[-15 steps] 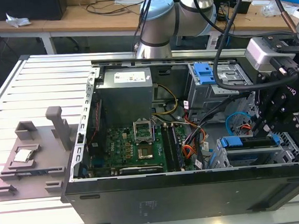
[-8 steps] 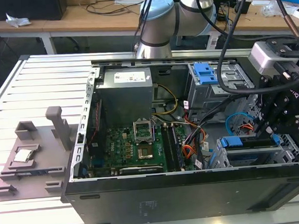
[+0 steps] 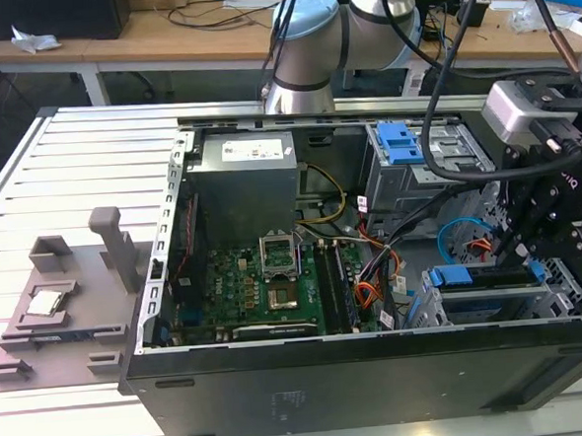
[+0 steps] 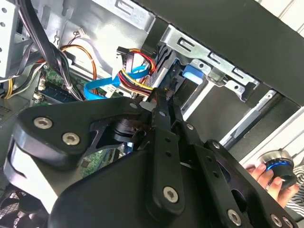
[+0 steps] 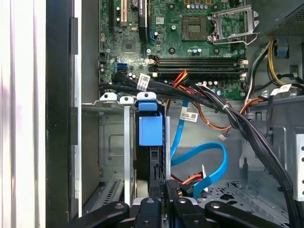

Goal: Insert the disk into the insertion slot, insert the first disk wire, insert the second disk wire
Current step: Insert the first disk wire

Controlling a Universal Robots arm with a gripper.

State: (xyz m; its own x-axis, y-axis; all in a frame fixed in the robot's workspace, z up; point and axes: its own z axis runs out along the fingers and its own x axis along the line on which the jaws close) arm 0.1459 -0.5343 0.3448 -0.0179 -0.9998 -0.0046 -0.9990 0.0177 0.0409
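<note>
Gripper, fingers narrow, contents unclear, at rear edge of disk; disk seated in insertion slot, 4 o'clock within computer case, exterior view.

The silver-and-pale-blue jointed robot arm arches over and bends down; its black linkage gripper hangs below the wrist, pointing downward, seemingly tilted slightly.

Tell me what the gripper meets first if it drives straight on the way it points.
Most likely the dark edge of the disk, standing in the insertion slot ahead of the gripper; the blue carrier handle lies farther along. Depth is unclear, so they may be touching.
</note>
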